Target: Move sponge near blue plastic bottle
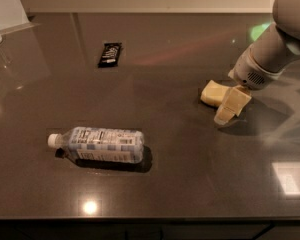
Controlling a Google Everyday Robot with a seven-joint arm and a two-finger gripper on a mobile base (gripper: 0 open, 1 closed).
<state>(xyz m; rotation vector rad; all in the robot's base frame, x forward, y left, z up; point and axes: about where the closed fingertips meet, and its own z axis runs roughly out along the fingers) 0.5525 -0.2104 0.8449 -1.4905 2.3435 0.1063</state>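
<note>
the hand (230,106) hangs low over the right part of the counter (190,194), right at the sponge (212,91). the sponge lies flat on the counter just to the hand's left and a little behind it, touching it or all but touching. from this view i cannot tell whether the hand is released, clenched, or already grasping the sponge. the bottle (97,145) lies on its side well apart from the hand, far to its left and nearer the front edge, with its white cap pointing away from the hand. a black snack bar (110,54) lies farther off, to the hand's left and toward the back.

the step in hand looks to be getting hold of the sponge, and the carry is not yet done. to do it well, the hand should sit squarely across the sponge's narrow width, low enough to take the body of it and not just an edge. the sponge looks soft and will likely give, so the squeeze should be firm enough to bite but not crush it flat. lift it just clear of the counter before travelling, since dragging could twist it loose. then carry it left and forward, and set it down beside the bottle's long side, stopping short of contact: a bottle on its side may roll if nudged.
</note>
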